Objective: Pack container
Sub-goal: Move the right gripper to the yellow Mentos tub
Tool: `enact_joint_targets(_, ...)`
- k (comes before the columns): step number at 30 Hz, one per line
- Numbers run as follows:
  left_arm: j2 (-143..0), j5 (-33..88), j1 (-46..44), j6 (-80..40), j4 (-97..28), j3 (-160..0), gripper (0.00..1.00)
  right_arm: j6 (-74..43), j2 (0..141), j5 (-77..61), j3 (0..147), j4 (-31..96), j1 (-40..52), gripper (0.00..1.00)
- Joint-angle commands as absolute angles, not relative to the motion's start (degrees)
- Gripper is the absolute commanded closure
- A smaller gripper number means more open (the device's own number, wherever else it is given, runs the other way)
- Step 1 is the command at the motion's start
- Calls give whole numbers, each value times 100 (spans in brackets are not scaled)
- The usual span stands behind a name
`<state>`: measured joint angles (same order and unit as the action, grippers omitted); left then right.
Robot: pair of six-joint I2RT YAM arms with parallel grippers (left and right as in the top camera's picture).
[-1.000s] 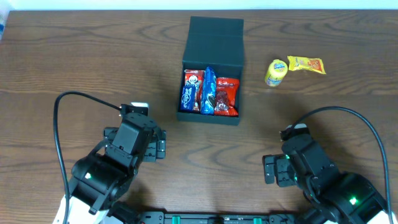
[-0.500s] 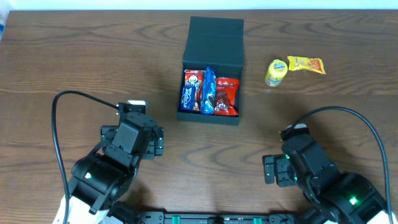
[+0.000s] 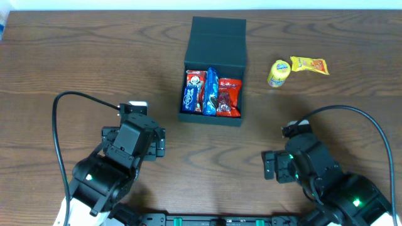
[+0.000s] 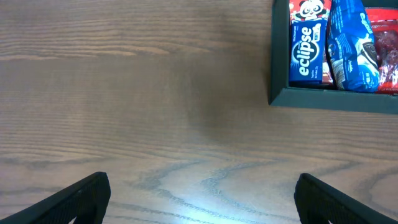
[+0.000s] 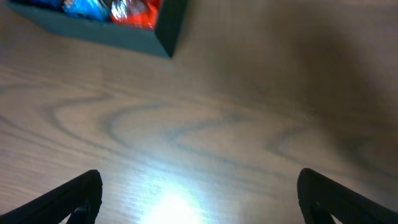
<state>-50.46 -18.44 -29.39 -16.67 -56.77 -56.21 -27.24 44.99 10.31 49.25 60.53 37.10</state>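
Observation:
The container is a dark teal-black square box at the table's far centre, its flap lid open toward the back. It holds a blue Eclipse packet, a blue packet and a red packet. Its corner shows in the left wrist view and in the right wrist view. A yellow round snack and a yellow-orange packet lie right of the box. My left gripper is open and empty over bare wood. My right gripper is open and empty.
Both arms sit near the table's front edge, the left arm and the right arm, each with a black cable looping beside it. The wooden table runs wide to the left of the box.
The right arm has shifted slightly left and forward. The left arm shifted slightly left and forward early on and is now still. The box and snacks have not moved.

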Motion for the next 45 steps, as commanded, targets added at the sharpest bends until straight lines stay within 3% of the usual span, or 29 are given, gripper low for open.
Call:
enact_joint_targets(1,-5057,-1988,-2917,-1671,-5695,-5581,5,-2821,4491,1197,4930,5887,3747,1)
enact_joint_targets(13,-5057,-1988,-2917,-1671,-5695,-5581,5,-2825,4689,3164,4928,5566,3671,1)
enact_joint_targets(29,-5057,-1988,-2917,-1671,-5695,-5581,5,-2628,7011,2414,4925,3448,1710,1)
enact_joint_targets(34,-5057,-1988,-2917,-1671,-5695,-5581,4,-1175,7881,1219,4925,2180,1673,1)
enact_joint_targets(45,-5057,-1988,-2917,-1671,-5695,-5581,5,-523,9564,1221,4884,620,1651,1)
